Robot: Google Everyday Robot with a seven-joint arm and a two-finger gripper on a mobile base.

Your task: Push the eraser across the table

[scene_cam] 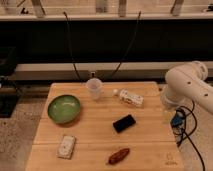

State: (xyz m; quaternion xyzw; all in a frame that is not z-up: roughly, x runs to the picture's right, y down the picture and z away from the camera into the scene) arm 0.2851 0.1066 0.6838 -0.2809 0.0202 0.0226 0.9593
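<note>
The eraser (124, 123), a small flat black block, lies on the light wooden table (95, 145), right of centre and turned at a slant. My white arm (186, 85) reaches in from the right. My gripper (167, 112) hangs below the arm at the table's right edge. It is to the right of the eraser and a little farther back, apart from it.
A green bowl (64, 108) sits at the left. A clear plastic cup (94, 88) stands at the back. A bottle (128, 97) lies on its side beside the cup. A white-grey block (66, 146) and a reddish-brown oblong thing (118, 156) lie near the front. Cables (187, 131) hang off the right side.
</note>
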